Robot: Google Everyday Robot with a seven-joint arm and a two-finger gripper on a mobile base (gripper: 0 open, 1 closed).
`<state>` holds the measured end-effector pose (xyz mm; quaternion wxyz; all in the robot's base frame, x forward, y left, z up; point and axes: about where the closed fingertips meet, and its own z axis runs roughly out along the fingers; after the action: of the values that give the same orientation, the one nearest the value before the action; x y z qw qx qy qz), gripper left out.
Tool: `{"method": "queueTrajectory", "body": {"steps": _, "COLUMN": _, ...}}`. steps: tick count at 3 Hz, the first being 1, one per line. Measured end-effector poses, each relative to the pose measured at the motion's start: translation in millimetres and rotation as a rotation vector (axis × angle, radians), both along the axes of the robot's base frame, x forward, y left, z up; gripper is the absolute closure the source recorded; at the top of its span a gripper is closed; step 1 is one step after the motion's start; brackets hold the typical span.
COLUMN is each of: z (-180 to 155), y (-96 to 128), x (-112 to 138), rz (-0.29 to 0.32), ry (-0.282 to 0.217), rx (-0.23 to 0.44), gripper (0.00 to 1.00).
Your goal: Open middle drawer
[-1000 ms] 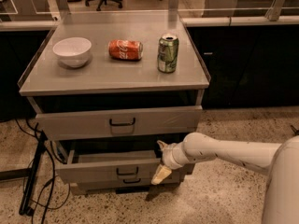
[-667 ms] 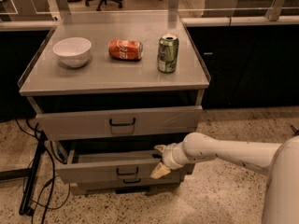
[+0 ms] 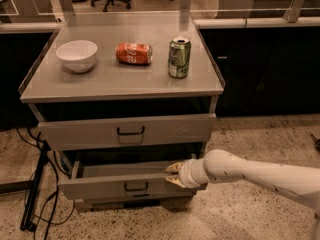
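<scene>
The middle drawer [image 3: 100, 188] is a low grey drawer with a small dark loop handle [image 3: 136, 186]. It stands pulled partly out of the grey cabinet, with a strip of its plain grey inside showing. My gripper [image 3: 172, 174] reaches in from the right on a white arm [image 3: 250, 173]. It sits at the right part of the drawer's front panel, right of the handle. Its yellowish fingertips [image 3: 173, 167] are closed over the panel's top edge.
The taller top drawer [image 3: 127, 130] is closed above. A narrower bottom drawer [image 3: 135, 202] sits below. On the cabinet top [image 3: 120, 79] are a white bowl [image 3: 77, 55], a lying red can [image 3: 134, 53] and an upright green can [image 3: 179, 57]. Cables [image 3: 35, 194] lie at the left.
My gripper has stayed at about the same place on the drawer front and its fingertips have drawn closer together on the panel edge. The middle drawer has come out slightly further.
</scene>
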<state>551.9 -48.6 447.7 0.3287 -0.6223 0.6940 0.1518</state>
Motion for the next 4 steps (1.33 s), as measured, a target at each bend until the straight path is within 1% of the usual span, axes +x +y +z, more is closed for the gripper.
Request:
{"method": "queueTrajectory", "body": {"steps": 1, "z": 19.8, "y": -11.1, "x": -36.7, "rz": -0.002, "ry": -0.041, "rx": 0.025, "gripper": 1.00}}
{"method": "queueTrajectory", "body": {"steps": 2, "z": 20.4, "y": -26.7, "x": -82.5, "rz": -0.022, "ry": -0.044, "rx": 0.036, "gripper": 1.00}}
{"method": "queueTrajectory", "body": {"steps": 3, "z": 17.6, "y": -33.7, "x": -92.7, "rz": -0.035, "ry": -0.035, "rx": 0.037, "gripper": 0.82}}
{"method": "queueTrajectory", "body": {"steps": 4, "z": 17.6, "y": -33.7, "x": -92.7, "rz": -0.034, "ry": -0.035, "rx": 0.037, "gripper": 0.59}}
